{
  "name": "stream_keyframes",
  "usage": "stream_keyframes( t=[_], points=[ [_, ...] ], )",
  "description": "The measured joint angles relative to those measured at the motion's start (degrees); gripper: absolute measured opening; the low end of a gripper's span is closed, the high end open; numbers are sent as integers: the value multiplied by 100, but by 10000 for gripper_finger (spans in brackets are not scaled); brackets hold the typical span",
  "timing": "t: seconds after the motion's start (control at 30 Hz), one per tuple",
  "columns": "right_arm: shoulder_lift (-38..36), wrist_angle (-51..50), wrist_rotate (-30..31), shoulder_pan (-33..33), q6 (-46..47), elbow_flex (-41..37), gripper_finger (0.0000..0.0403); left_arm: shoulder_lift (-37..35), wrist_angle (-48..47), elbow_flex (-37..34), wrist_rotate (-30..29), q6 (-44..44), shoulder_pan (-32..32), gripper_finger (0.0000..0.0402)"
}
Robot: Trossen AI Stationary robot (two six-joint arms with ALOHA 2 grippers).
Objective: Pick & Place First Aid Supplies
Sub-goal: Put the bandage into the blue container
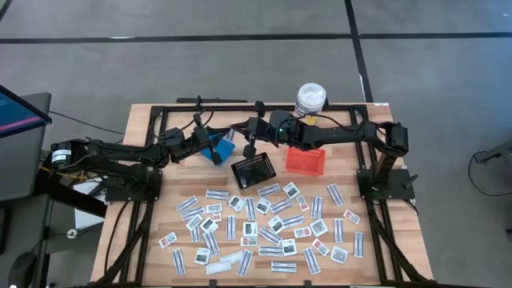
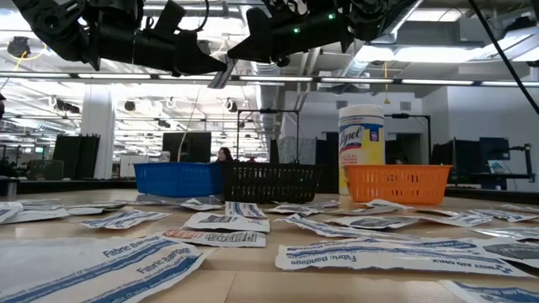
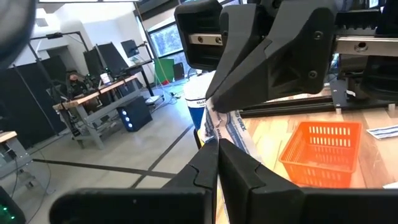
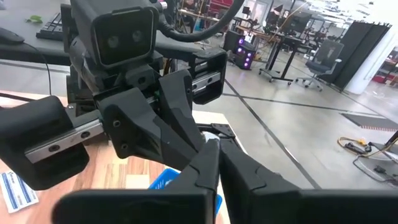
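I hold a bandage packet point(image 3: 225, 127) aloft, both my left gripper point(image 3: 217, 146) and right gripper point(image 4: 214, 146) clamped on it, evidently passing it across above the baskets point(image 1: 254, 170).

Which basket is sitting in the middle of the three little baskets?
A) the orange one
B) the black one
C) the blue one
B: seen from above, the black basket sits between the blue basket and the orange basket, and the table-level view shows the same order.
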Motion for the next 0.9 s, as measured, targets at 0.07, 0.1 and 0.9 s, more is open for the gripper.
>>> stream_keyframes(
  t=[0.07,0.1,0.9],
  points=[
    [0,-15,0,2,-87,0,8,0,-2,0,0,0,0,12],
    [0,-25,0,2,-108,0,8,0,-2,0,0,0,0,12],
    [-432,-1218,883,298,-1525,4,1,2,-82,7,-205,-118,2,144]
  ],
)
